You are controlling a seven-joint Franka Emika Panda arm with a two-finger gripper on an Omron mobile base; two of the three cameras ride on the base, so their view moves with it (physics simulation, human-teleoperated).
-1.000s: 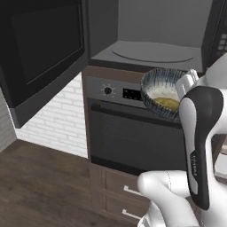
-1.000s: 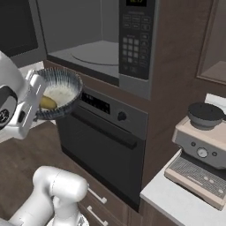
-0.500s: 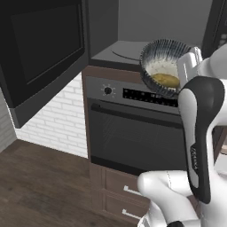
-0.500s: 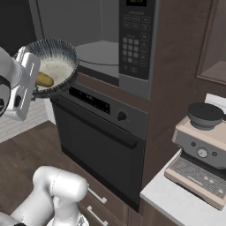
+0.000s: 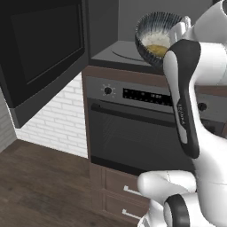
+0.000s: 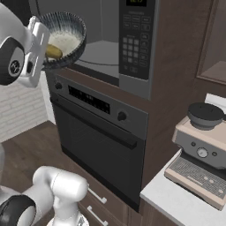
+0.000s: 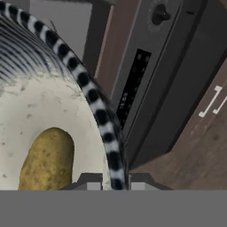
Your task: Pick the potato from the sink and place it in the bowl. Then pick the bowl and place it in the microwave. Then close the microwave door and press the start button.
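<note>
The two-finger gripper (image 7: 113, 182), seen at the bottom centre of the hand view, is clamped on the rim of the round bowl with dark blue-grey and white streaks outside and a pale whitish inside (image 7: 48, 97); one fingertip sits on each side of the striped rim, and the bowl hangs from that hold, tipped on its side. In the left base view the gripper (image 5: 181, 30) is at the upper right of the frame with the bowl (image 5: 156, 33) just left of it; in the right base view the gripper (image 6: 39, 37) is at the upper left with the bowl (image 6: 66, 37) to its right.

The small oblong yellow-tan potato (image 7: 46, 162) lies inside the bowl against its lower wall, in the lower left of the hand view. It shows as a yellow patch low in the bowl in the left base view (image 5: 156, 50) and in the right base view (image 6: 54, 51).

Behind the bowl is the open grey cavity of the dark built-in microwave (image 6: 103, 48), whose keypad strip (image 6: 134, 42) stands at the upper centre of the right base view. The microwave door (image 5: 42, 53), a large flat black panel with a dark window, stands swung open across the upper left of the left base view. Under the microwave is a dark oven with knobs and a bar handle (image 5: 133, 133). A beige and grey coffee machine (image 6: 201, 154) stands on a pale counter (image 6: 176, 205) at the lower right of the right base view.
</note>
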